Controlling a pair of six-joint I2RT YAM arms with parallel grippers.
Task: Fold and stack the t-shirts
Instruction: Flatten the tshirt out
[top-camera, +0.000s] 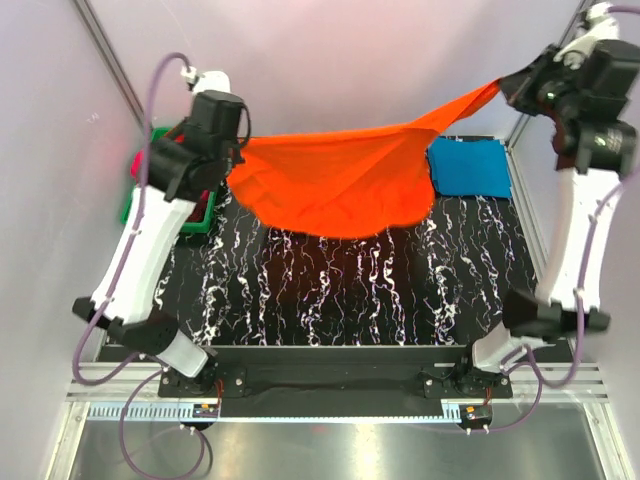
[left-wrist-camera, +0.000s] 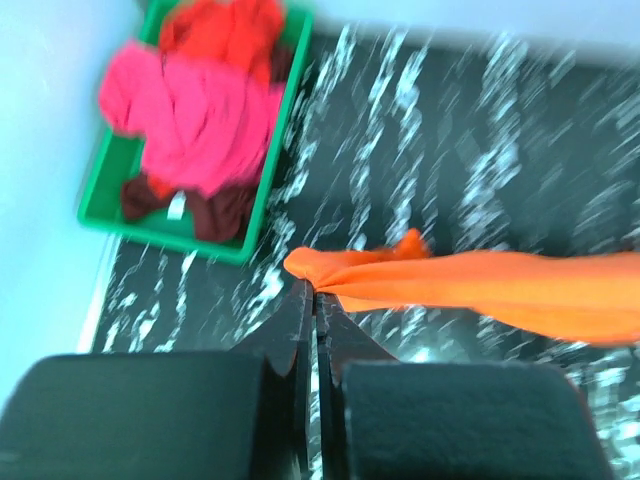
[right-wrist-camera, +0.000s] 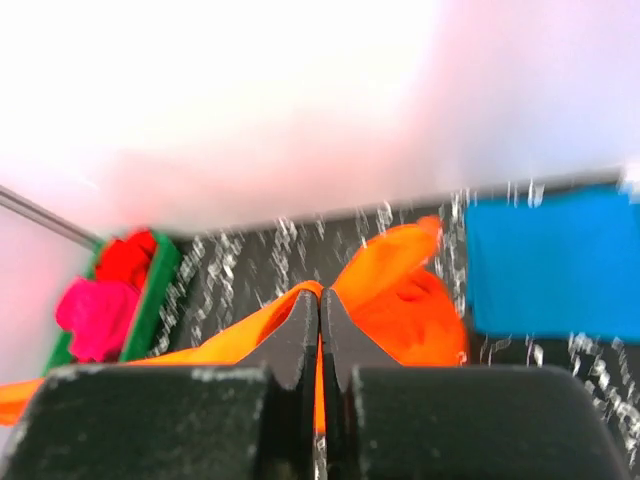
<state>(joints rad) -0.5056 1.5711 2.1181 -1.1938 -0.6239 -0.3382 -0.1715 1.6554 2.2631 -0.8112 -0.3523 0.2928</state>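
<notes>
Two robot arms hold an orange shirt (top-camera: 335, 185) stretched in the air between them, above a black marbled table (top-camera: 350, 300). The landmark is a green tray (left-wrist-camera: 170, 243) at the table's far left edge.

The left gripper (left-wrist-camera: 313, 292), raised just beside the tray, has its fingers pinched tight on one corner of the shirt. The right gripper (right-wrist-camera: 320, 297), high up and well away from the tray on the opposite side, is clamped the same way on another edge. The cloth sags between them like a hammock, its low belly hanging to the right of the tray. Whether it touches the table cannot be told.

Inside the tray lie a pink shirt (left-wrist-camera: 200, 120) and a red shirt (left-wrist-camera: 225, 30), bunched and unfolded. A teal shirt (top-camera: 470, 167) lies folded flat at the far corner across the table from the tray.

The step in hand looks like spreading the orange shirt so it can be laid down for folding. To do it well, both arms should probably lower together with the held edge taut and level, since the right end now sits higher. Letting the hanging edge land first, then drawing the held edge back, would smooth the cloth. Neither grip should loosen until the shirt lies flat between tray and teal shirt, touching neither.
</notes>
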